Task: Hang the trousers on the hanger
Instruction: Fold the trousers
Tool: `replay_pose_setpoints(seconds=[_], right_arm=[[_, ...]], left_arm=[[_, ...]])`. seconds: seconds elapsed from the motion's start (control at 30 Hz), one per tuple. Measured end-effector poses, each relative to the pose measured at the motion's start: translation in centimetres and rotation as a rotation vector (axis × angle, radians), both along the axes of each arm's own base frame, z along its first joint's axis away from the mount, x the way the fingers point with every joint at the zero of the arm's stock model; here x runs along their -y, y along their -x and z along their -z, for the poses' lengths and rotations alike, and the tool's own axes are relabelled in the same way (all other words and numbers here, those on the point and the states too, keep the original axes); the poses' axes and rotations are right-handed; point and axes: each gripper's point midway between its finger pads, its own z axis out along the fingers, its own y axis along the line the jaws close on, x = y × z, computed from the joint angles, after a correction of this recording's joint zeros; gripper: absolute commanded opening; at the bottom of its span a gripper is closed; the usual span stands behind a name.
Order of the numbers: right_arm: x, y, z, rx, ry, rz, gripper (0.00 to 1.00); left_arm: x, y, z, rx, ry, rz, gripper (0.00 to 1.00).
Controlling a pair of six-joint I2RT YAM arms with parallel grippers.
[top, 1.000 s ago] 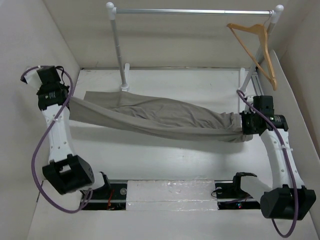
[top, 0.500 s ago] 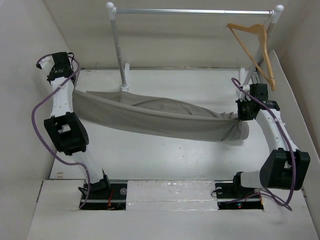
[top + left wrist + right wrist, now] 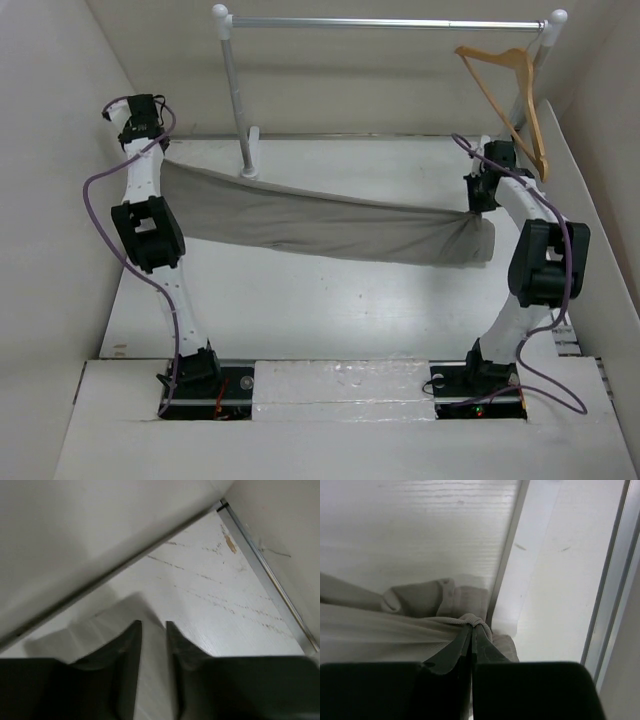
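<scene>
left arm (image 3: 148, 225) stretched to the far-left table (image 3: 330, 300) corner, left gripper (image 3: 153, 625) slightly parted, empty | right arm (image 3: 545, 255) elbow-up, right gripper (image 3: 471, 627) pinching the trousers (image 3: 320, 225) end

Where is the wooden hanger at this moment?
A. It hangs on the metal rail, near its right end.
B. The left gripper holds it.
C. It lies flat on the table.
A: the hanger hangs by its hook from the rail, close to the right post.
</scene>
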Motion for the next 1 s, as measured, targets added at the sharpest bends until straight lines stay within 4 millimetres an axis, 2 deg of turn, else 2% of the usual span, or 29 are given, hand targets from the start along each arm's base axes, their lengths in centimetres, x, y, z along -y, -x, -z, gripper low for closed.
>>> replay_pose_setpoints(seconds=[0.03,0.07,0.1,0.13,0.17,0.23,0.3,0.33,0.4,0.43,0.5,0.57,0.63,0.67,0.7,0.8,0.9,1.0], right_arm=[[0.1,-0.4,0.6,-0.013,0.007,0.003,0.09],[0.2,-0.8,1.2,-0.023,0.014,0.008,0.17],[0.2,-1.0,1.7,-0.034,0.021,0.013,0.41],[0.1,-1.1,2.0,-0.04,0.024,0.017,0.56],[-0.1,-1.1,2.1,-0.044,0.032,0.015,0.75],[-0.9,-1.1,1.8,-0.04,0.044,-0.004,0.83],[-2.2,-1.3,0.8,-0.015,0.048,-0.033,0.89],[-3.1,-1.2,0.1,0.006,0.046,-0.054,0.89],[-5.1,-0.2,-1.5,0.049,0.037,-0.102,0.89],[-6.3,0.5,-2.3,0.07,0.028,-0.129,0.9],[-7.7,1.1,-3.1,0.102,0.005,-0.161,0.9],[-10.6,3.3,-4.4,0.154,-0.022,-0.235,0.9],[-12.4,5.2,-4.0,0.157,-0.051,-0.287,0.9],[-13.3,6.1,-3.6,0.149,-0.071,-0.315,0.89],[-14.1,6.9,-3.0,0.134,-0.088,-0.339,0.89],[-16.5,9.2,-1.5,0.098,-0.133,-0.409,0.89],[-18.1,10.8,-0.7,0.07,-0.156,-0.457,0.89],[-19.1,11.2,-0.9,0.074,-0.172,-0.486,0.95]], left_arm=[[0.1,-0.5,1.0,-0.006,0.009,0.019,0.43],[0.3,-1.0,2.0,-0.015,0.019,0.038,0.52],[0.6,-1.3,3.0,-0.024,0.033,0.057,0.59],[0.8,-1.5,3.8,-0.033,0.046,0.075,0.71],[1.1,-1.7,4.6,-0.045,0.056,0.093,0.75],[1.6,-1.8,5.2,-0.052,0.072,0.123,0.75],[1.9,-1.8,5.3,-0.051,0.074,0.146,0.75],[2.0,-1.6,5.3,-0.05,0.076,0.154,0.71],[2.5,-0.2,5.6,-0.067,0.085,0.158,0.67],[2.9,1.1,5.7,-0.08,0.094,0.157,0.61],[3.8,4.6,6.2,-0.105,0.127,0.142,0.6],[4.6,8.3,6.4,-0.111,0.177,0.126,0.59],[4.8,12.3,7.0,-0.113,0.236,0.082,0.59],[4.8,13.3,7.3,-0.099,0.269,0.054,0.6],[4.4,15.4,7.9,-0.12,0.28,0.027,0.6],[3.0,18.8,9.9,-0.122,0.332,-0.071,0.61],[2.4,20.7,12.1,-0.13,0.396,-0.131,0.63],[2.8,20.0,13.5,-0.114,0.456,-0.133,0.66]])
